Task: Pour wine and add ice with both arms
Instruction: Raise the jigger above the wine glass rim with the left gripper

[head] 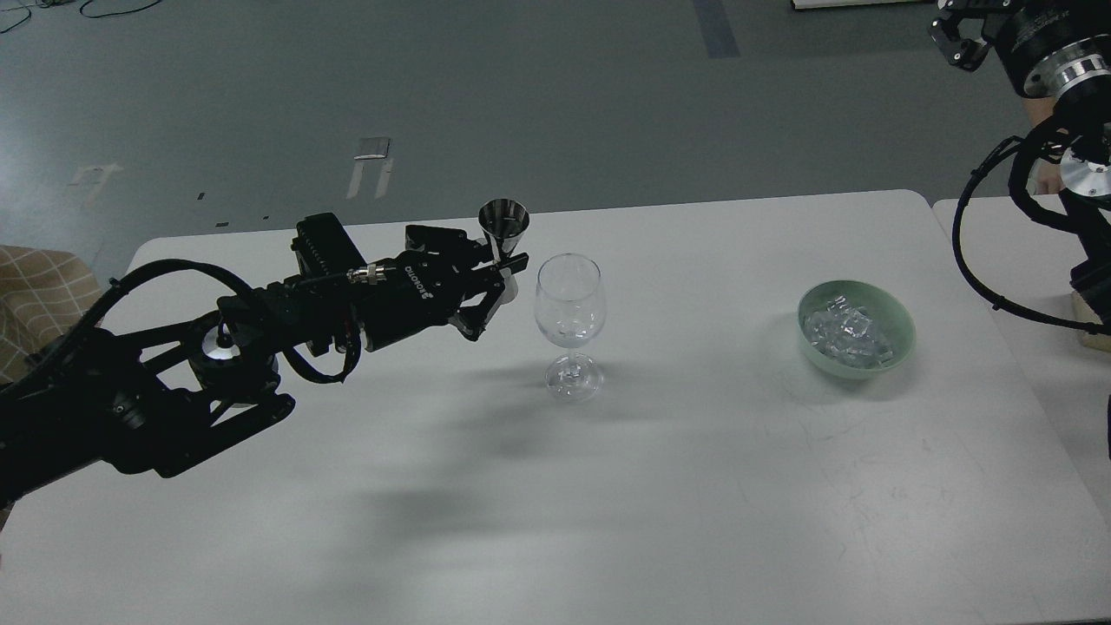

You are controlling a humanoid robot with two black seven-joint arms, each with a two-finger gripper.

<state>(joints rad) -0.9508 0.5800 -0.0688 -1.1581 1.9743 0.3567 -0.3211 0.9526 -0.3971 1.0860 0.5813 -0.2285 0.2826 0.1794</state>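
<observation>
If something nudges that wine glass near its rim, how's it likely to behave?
The wine glass would probably tip easily: a tall bowl on a thin stem over a small foot. It looks thin and clear, so likely fragile, and may slide on the smooth table.

A lab: bare white table (pixel 608 521), grey taped floor (pixel 521 104).
</observation>
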